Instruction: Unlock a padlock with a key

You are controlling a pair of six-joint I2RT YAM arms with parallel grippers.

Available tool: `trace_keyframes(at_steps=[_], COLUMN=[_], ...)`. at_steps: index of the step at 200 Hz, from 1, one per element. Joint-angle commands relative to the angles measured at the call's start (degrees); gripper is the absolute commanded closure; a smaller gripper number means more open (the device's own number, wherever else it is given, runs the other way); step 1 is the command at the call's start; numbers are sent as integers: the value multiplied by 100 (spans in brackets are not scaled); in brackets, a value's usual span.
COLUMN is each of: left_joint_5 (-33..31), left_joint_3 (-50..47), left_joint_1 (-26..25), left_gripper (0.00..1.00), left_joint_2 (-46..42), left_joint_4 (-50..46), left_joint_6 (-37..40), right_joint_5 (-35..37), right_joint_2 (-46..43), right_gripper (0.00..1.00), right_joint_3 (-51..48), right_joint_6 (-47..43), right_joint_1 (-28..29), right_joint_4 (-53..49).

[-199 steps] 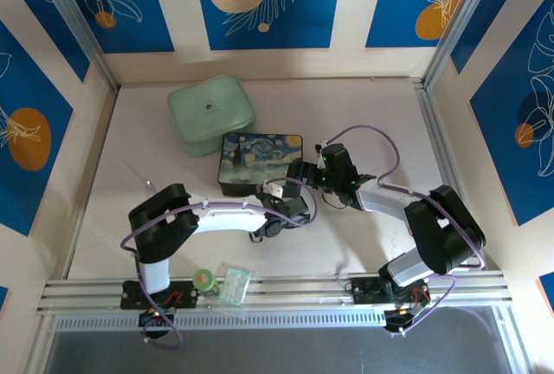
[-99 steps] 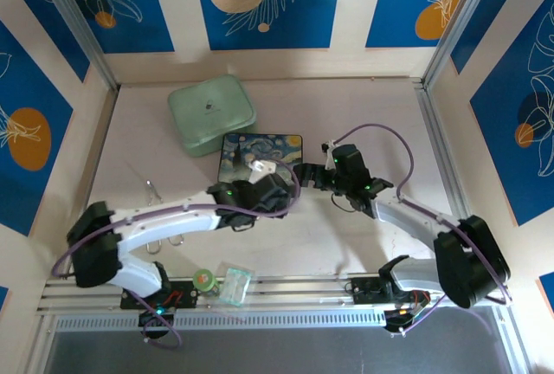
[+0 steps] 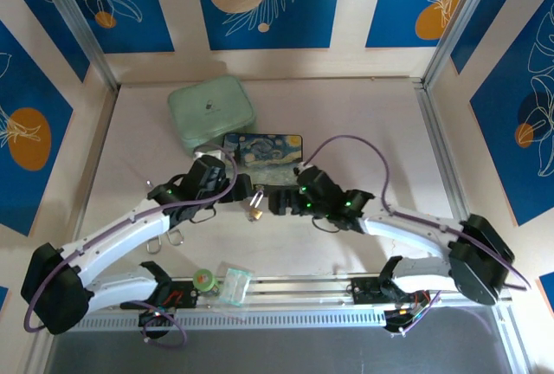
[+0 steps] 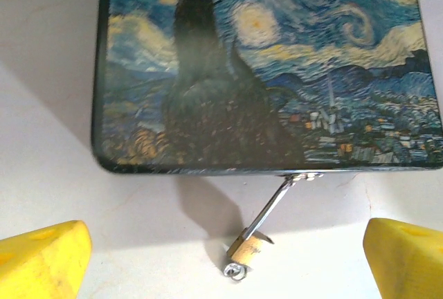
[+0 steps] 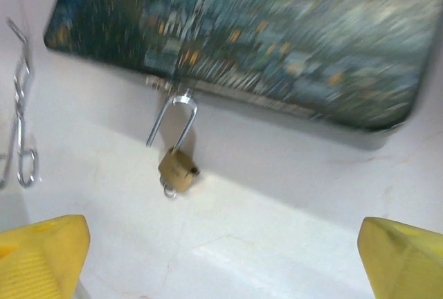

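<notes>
The starry-night box (image 3: 262, 150) lies mid-table. The small brass padlock (image 4: 250, 247) (image 5: 177, 169) (image 3: 256, 210) rests on the table just in front of it. Its silvery shackle (image 5: 181, 115) is hooked through the box's latch, and one shackle leg ends free of the body. A tiny silvery ring, seemingly the key's head (image 4: 235, 270) (image 5: 168, 189), sticks out of the padlock's bottom. My left gripper (image 4: 225, 257) (image 3: 238, 187) is open just short of the padlock. My right gripper (image 5: 221, 243) (image 3: 275, 199) is open, right of the padlock, with nothing held.
A mint-green case (image 3: 211, 114) sits behind the box to the left. A silvery scissor-like tool (image 5: 21, 122) lies left of the padlock. A green-lidded jar (image 3: 204, 280) and a clear plastic piece (image 3: 234, 286) rest on the front rail. Painted walls close in three sides.
My left gripper has swung back left, off the box's front. My right gripper has moved left and nearer. The padlock now lies uncovered between them.
</notes>
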Motion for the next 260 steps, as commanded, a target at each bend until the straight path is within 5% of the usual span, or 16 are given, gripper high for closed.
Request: trace_keyframes(at_steps=[1, 77, 140, 260], left_joint_5=[413, 146, -65, 56], left_joint_3=[-111, -504, -654, -926], left_joint_1=[113, 264, 317, 352], left_gripper=[0, 0, 0, 0], left_joint_2=[-141, -551, -666, -748], left_joint_4=[282, 104, 99, 389], left_joint_6=[-156, -292, -425, -494], right_joint_5=[339, 223, 464, 1075], right_joint_2=[633, 2333, 3010, 3356], right_gripper=[4, 26, 30, 54], right_joint_3=[393, 1292, 1776, 2077], right_joint_6=[352, 301, 302, 282], right_joint_1=[340, 591, 687, 859], right_joint_4=[-34, 217, 78, -696])
